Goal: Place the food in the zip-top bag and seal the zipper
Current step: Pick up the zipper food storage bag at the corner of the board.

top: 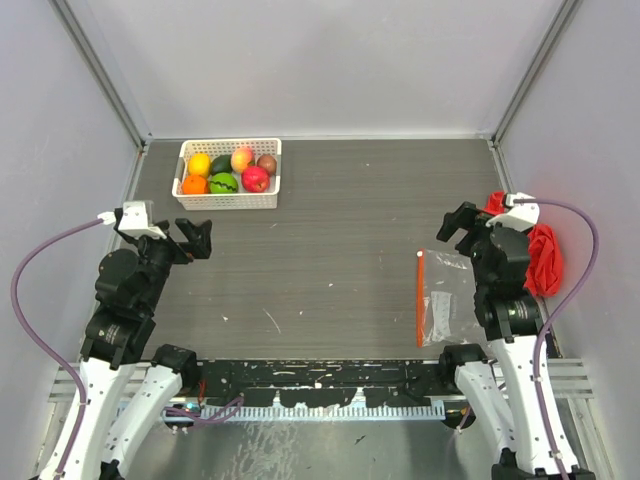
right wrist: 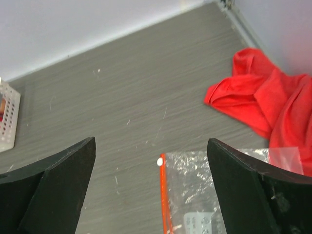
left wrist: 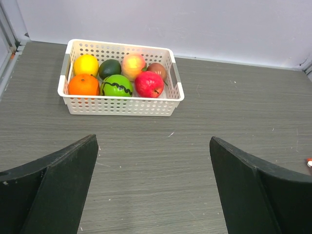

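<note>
Left fingers [left wrist: 53,187] and right fingers [right wrist: 246,192] both spread, empty. Food [left wrist: 117,84] sits in the far-left basket [left wrist: 122,105], beyond your left arm. Zip-top bag [top: 447,300] lies flat on the worktop [top: 330,230], near right, nearer your right arm, with the zipper [top: 419,300] running near-to-far.

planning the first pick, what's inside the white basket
Seven toy fruits in the white lattice basket: yellow, dark green, peach-pink, brown at the back; orange, light green, red in front. Anything beneath them is hidden.

The food [top: 228,172] sits in the basket [top: 230,203] far left; the zip-top bag [top: 450,300] lies near right, by a cloth [top: 545,262].
</note>
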`<action>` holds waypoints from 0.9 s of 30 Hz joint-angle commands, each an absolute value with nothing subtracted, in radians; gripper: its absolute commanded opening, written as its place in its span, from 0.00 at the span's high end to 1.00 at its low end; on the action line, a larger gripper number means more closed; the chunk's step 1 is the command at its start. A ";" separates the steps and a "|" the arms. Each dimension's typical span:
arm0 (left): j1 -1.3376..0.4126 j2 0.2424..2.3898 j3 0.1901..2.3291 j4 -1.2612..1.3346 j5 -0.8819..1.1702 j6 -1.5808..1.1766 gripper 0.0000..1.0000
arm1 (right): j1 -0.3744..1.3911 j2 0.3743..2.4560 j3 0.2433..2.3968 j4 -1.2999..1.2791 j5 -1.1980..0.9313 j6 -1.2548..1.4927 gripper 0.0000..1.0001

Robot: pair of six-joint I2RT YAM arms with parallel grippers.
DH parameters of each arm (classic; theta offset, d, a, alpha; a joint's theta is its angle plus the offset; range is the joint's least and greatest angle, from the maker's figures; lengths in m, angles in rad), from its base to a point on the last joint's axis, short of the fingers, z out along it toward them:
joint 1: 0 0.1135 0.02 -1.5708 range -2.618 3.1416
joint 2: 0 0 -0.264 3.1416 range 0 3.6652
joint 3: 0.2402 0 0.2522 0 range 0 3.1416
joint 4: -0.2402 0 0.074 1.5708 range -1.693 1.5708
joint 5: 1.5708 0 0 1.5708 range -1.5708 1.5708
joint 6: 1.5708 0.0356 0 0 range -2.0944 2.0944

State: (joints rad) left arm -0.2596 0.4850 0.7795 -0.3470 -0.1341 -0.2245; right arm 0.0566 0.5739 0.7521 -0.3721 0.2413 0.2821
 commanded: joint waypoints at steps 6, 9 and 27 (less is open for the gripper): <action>-0.254 0.475 0.790 -0.286 -0.106 -0.247 0.02 | 0.054 0.763 0.852 -0.562 0.157 0.398 0.00; -0.254 0.464 0.791 -0.293 -0.091 -0.252 0.02 | 0.054 0.841 0.879 -0.620 0.124 0.412 0.00; -0.252 0.451 0.805 -0.313 -0.006 -0.249 0.02 | 0.095 1.222 0.810 -0.677 0.106 0.432 0.03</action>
State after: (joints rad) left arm -0.2596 0.4553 0.7795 -0.3489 -0.0505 -0.2485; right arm 0.0719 1.1973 0.8276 -0.7120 0.0658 0.4049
